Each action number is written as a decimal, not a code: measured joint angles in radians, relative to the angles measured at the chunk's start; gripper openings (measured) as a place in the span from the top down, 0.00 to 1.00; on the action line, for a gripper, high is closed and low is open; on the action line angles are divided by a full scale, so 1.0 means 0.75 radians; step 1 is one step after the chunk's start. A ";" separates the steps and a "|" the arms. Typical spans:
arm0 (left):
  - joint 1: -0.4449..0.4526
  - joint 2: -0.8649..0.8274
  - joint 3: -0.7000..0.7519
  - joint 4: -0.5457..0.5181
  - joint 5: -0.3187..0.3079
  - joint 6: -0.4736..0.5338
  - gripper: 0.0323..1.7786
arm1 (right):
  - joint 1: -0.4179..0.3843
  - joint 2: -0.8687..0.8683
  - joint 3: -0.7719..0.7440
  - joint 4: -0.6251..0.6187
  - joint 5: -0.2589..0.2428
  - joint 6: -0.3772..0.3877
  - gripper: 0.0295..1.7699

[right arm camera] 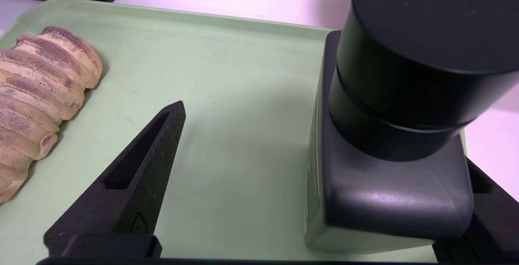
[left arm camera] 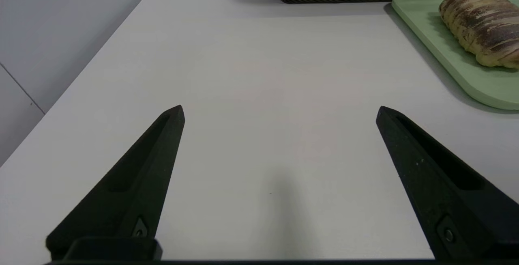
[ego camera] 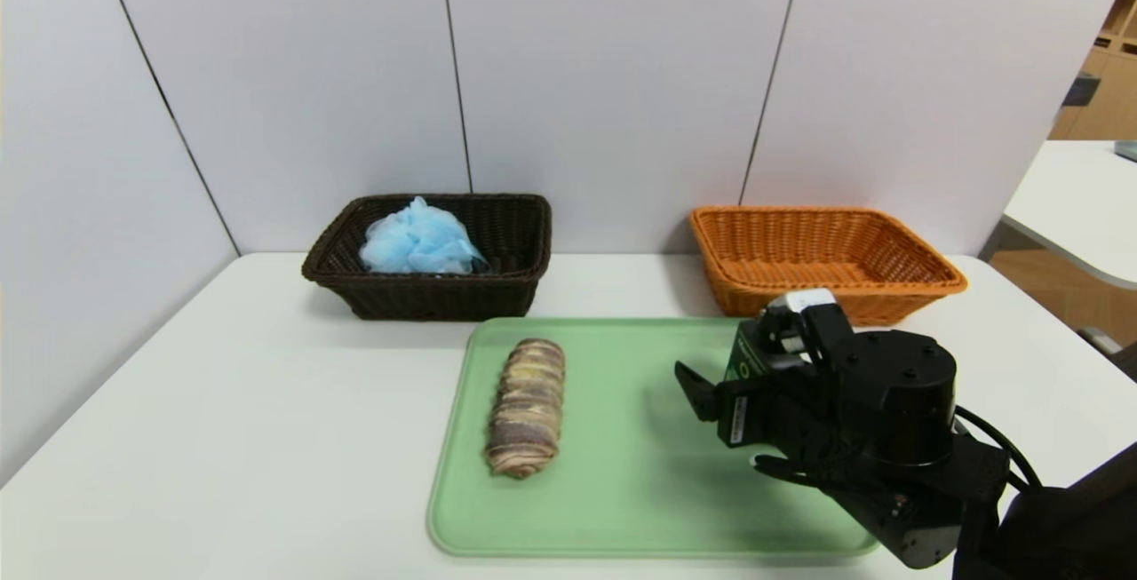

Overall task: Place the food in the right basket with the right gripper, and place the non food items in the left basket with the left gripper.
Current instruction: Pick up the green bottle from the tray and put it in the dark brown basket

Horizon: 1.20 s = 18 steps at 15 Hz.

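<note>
At the far left, a pale wall panel [ego camera: 98,198] runs along the edge of the white table [ego camera: 222,420]. The left pincer [left arm camera: 279,113] is over bare tabletop, to the left of the tray; it is spread wide with nothing between its tips.

Toward the back left of the table sits the dark brown wicker basket [ego camera: 435,296]. Inside, mostly in its left half, lies the fluffy light-blue mesh bath pouf [ego camera: 417,238], its top rising above the front rim.

In front of that basket and reaching to the right is the green rectangular tray [ego camera: 622,509]. On its left part rests the marbled bread roll [ego camera: 527,407], its long side running from the back of the tray toward the front.

Farther right, the right pincer [ego camera: 721,416] is low over the tray's right part, spread wide. The black bottle with a green label [right arm camera: 397,184] is upright between its fingers, nearer to one of them; whether it touches that finger, I cannot tell. Behind the pincer, at the back right of the table, stands the shallow orange wicker basket [ego camera: 733,296], its front partly hidden by the pincer.
</note>
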 joint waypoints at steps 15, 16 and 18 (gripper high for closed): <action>0.000 0.000 0.000 0.000 0.000 -0.001 0.05 | -0.001 -0.055 -0.024 0.005 0.002 -0.007 0.66; -0.001 0.000 0.000 0.000 0.001 0.000 0.05 | 0.004 -0.068 -0.043 0.009 0.003 -0.010 0.66; 0.000 0.000 0.000 0.000 0.000 0.000 0.05 | 0.007 -0.092 -0.105 0.033 0.009 -0.031 0.66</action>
